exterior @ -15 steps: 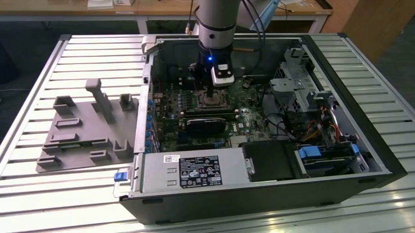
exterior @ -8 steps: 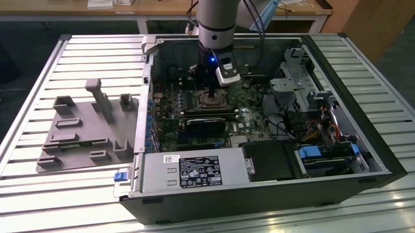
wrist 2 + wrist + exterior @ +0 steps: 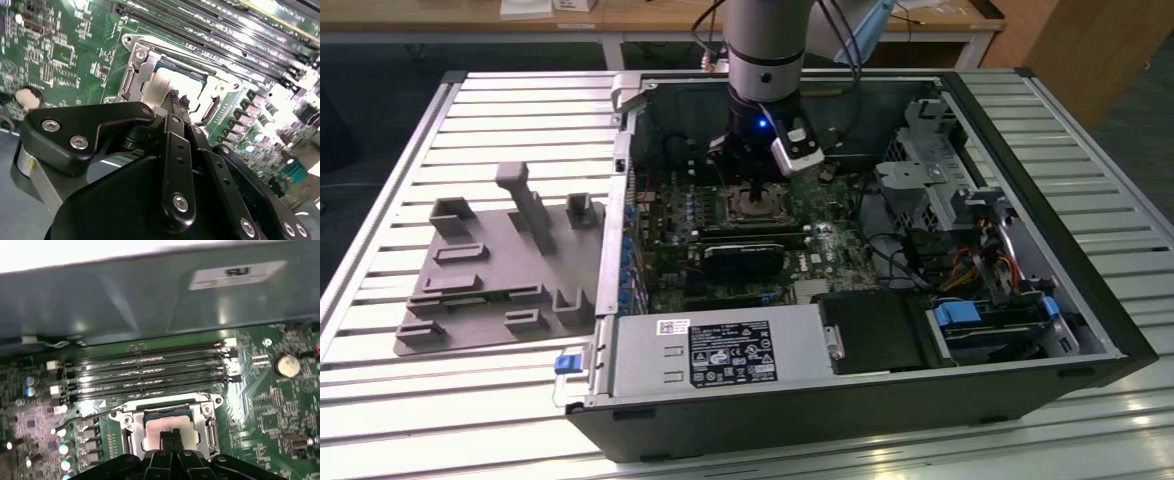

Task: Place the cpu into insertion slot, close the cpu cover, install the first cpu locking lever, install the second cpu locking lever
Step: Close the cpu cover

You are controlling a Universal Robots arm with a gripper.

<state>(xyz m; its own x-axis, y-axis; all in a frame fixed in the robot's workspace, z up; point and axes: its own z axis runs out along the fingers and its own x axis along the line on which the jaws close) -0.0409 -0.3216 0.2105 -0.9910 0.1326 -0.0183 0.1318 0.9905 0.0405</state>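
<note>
Right, biggest first: the slatted grey metal table (image 3: 520,110) carries the open black computer case (image 3: 854,420). The case lies on its side so that the flat green motherboard (image 3: 841,245) faces up. That lets me reach the small dark-framed square insertion slot (image 3: 167,413) from straight above.

The grey cylindrical arm (image 3: 763,50) stands nearly vertical over that slot, wrist pointing down into the case. I judge that this pose suits pressing down rather than reaching in sideways.

Well away from the slot, outside the case on the exterior view's left, lies a grey moulded parts tray (image 3: 480,280). Just beside the slot run the long black memory sockets (image 3: 145,372).

On the slot, the thin silvery metal square frame of the cpu cover (image 3: 131,432) lies flat. Through its cut-out shows the small square cpu (image 3: 157,427) with its dull silvery-tan top, seated in the slot. A thin wire locking lever (image 3: 95,416) juts out from one side of the slot, clear of the frame; I judge it not latched.

The black gripper (image 3: 170,436) hangs right over the cpu. Its two fingertips (image 3: 174,97) are pinched together with nothing I can make out between them. Whether they touch the cpu's top I cannot tell.
</note>
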